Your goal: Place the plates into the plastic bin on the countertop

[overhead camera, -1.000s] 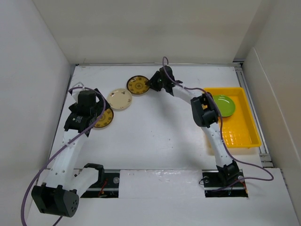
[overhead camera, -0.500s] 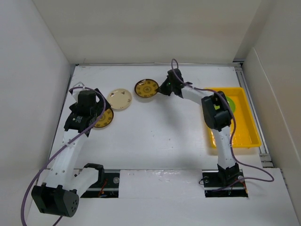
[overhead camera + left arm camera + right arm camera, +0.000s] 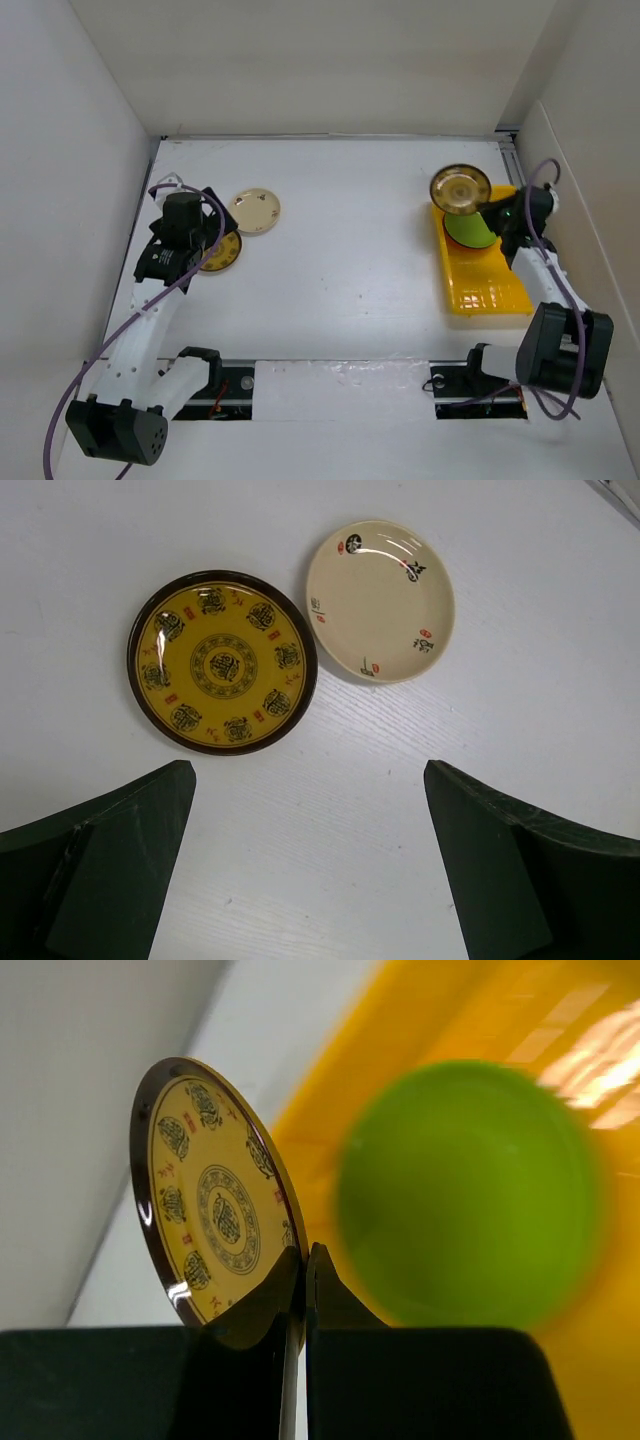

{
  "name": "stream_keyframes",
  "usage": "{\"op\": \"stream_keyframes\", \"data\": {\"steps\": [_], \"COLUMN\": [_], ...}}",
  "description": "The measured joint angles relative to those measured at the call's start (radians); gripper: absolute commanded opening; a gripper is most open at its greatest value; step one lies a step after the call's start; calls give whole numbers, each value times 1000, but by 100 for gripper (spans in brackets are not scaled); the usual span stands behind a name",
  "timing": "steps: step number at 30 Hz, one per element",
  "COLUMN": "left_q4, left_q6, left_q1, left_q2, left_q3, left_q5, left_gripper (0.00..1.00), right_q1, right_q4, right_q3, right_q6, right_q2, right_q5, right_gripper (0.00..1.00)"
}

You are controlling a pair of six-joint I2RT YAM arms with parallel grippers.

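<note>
My right gripper (image 3: 492, 208) is shut on the rim of a brown-and-yellow patterned plate (image 3: 460, 189), held on edge above the far end of the yellow plastic bin (image 3: 485, 290); the wrist view shows the plate (image 3: 215, 1205) pinched between the fingers. A lime green plate (image 3: 468, 230) lies in the bin, also seen in the right wrist view (image 3: 470, 1195). My left gripper (image 3: 172, 250) is open above the white countertop (image 3: 340, 250), over a second brown-and-yellow plate (image 3: 222, 662) with a cream plate (image 3: 380, 600) beside it. The other plates are out of view.
White walls (image 3: 90, 150) bound the countertop on the left, back and right. The bin sits close to the right wall. The cream plate (image 3: 254, 211) lies at the back left, beside the left arm.
My right arm has swung from the back middle to the right, carrying the patterned plate over the bin's far end. The left arm has barely moved.
</note>
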Motion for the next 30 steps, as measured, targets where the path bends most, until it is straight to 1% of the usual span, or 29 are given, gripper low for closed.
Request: {"op": "stream_keyframes", "data": {"steps": [2, 4, 6, 8, 9, 10, 11, 12, 13, 14, 15, 16, 17, 18, 19, 21, 22, 24, 25, 27, 30], "left_q4": [2, 4, 4, 4, 4, 4, 4, 4, 4, 4, 4, 4, 4, 4, 4, 4, 4, 4, 4, 5, 4], "left_q6": [2, 6, 6, 7, 7, 7, 7, 7, 7, 8, 8, 8, 8, 8, 8, 9, 9, 9, 9, 9, 7], "left_q1": [0, 0, 0, 0, 0, 0, 0, 0, 0, 0, 0, 0, 0, 0, 0, 0, 0, 0, 0, 0, 0], "left_q2": [0, 0, 0, 0, 0, 0, -1, -3, -5, -8, -12, -15, -17, -18, -18, -18, -18, -17, -15, -10, 4], "left_q3": [0, 0, 0, 0, 0, 0, 0, 0, 0, 0, 0, 0, 0, 0, 0, 0, 0, 0, 0, 0, 0], "left_q5": [9, 13, 17, 19, 20, 21, 23, 23, 24, 25, 26, 26, 26, 26, 26, 27, 27, 27, 26, 25, 16], "left_gripper": [100, 100, 100, 100, 100, 100, 100, 100, 100, 100, 100, 100, 100, 100, 100, 100, 100, 100, 100, 100, 100], "right_q1": [-129, -215, -263, -279, -282, -282, -282, -282, -282, -282, -282, -282, -282, -281, -276, -239, -202, -84, -10, 155, 395], "right_q4": [-20, -61, -91, -93, -89, -87, -87, -87, -87, -89, -91, -96, -106, -122, -139, -178, -188, -184, -178, -150, -65], "right_q3": [-108, -164, -178, -176, -175, -172, -170, -169, -168, -167, -167, -167, -165, -163, -161, -151, -141, -108, -82, -19, 87], "right_q6": [-23, -49, -74, -92, -101, -108, -113, -118, -121, -128, -132, -137, -138, -145, -151, -156, -161, -167, -170, -178, -189], "right_q2": [-46, -64, -66, -64, -61, -58, -52, -47, -42, -40, -41, -46, -56, -75, -105, -188, -235, -306, -314, -279, -97], "right_q5": [-11, -25, -43, -69, -80, -89, -98, -107, -115, -123, -124, -129, -127, -124, -114, -72, -58, -42, -45, -49, -61], "right_gripper": [0, 0, 0, 0, 2, 9, 22, 57, 66, 72, 74, 84, 90, 90, 100, 100, 100, 100, 100, 100, 99]}}
